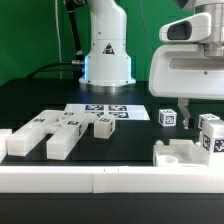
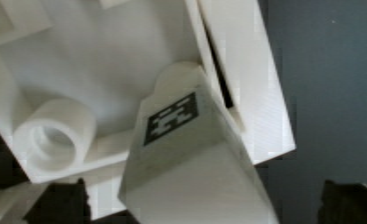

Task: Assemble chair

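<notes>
My gripper (image 1: 203, 110) hangs at the exterior view's right, over an upright white tagged chair part (image 1: 210, 135). That part stands on or against a white slab with recesses (image 1: 180, 155). In the wrist view the tagged bar (image 2: 183, 140) lies between my two dark fingertips (image 2: 48, 200), with a gap on each side. The gripper (image 2: 201, 205) is open and touches nothing I can see. A round boss (image 2: 55, 135) on the slab shows beside the bar. A small tagged cube (image 1: 167, 117) sits just left of the gripper. Several more white chair blocks (image 1: 52, 136) lie at the left.
The marker board (image 1: 105, 112) lies flat in front of the robot base (image 1: 107, 55). The long white border rail (image 1: 100, 182) runs along the table's near edge. The table top is black, with a green backdrop behind.
</notes>
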`<control>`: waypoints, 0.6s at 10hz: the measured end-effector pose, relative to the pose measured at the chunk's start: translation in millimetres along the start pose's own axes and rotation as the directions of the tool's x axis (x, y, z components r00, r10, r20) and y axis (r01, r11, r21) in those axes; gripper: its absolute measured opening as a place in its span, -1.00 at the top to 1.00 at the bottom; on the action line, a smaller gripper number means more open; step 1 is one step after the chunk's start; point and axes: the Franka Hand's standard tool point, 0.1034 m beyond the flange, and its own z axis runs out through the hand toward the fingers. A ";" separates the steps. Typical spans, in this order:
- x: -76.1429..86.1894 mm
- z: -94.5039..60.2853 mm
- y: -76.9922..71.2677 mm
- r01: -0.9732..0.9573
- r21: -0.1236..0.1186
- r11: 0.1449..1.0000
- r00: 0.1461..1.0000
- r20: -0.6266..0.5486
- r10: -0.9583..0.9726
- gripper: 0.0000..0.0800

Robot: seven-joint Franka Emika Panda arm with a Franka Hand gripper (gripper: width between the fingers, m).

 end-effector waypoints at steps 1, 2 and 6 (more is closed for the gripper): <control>0.0 0.0 0.1 0.064 -0.004 0.998 0.998 -0.001 -0.064 -0.62; 0.7 0.0 1.4 0.107 -0.007 0.994 0.994 -0.002 -0.107 -0.62; 2.2 0.5 4.9 0.129 -0.009 0.992 0.992 -0.001 -0.129 0.09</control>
